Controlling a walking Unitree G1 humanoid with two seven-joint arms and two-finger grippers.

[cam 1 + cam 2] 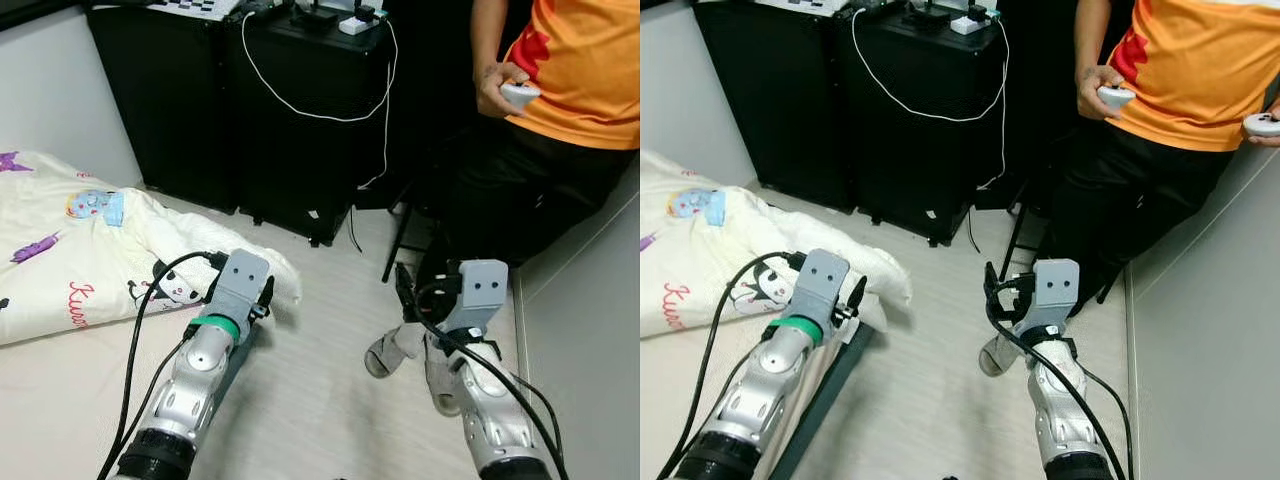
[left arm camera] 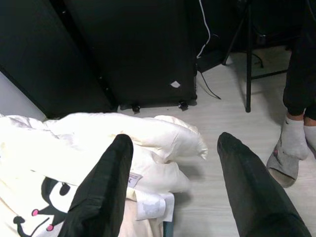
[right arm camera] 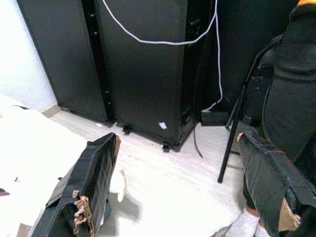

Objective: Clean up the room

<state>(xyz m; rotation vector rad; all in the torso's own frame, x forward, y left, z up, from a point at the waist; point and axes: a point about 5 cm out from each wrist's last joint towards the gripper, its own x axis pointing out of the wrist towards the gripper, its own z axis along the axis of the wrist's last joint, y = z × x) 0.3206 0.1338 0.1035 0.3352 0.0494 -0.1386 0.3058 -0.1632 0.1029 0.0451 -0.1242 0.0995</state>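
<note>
Cream cartoon-printed quilt spills over the bed's corner — left gripper hovers above it, fingers spread, grasping nothing. Right gripper is likewise released over the pale wood floor.

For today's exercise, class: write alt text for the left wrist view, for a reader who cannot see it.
The open left gripper points over the corner of a cream quilt with cartoon prints, bunched on a bed and hanging over its edge above a pale floor. Behind stand black cabinets with a white cable; a person's socked foot in a grey slipper is at one side.
</note>
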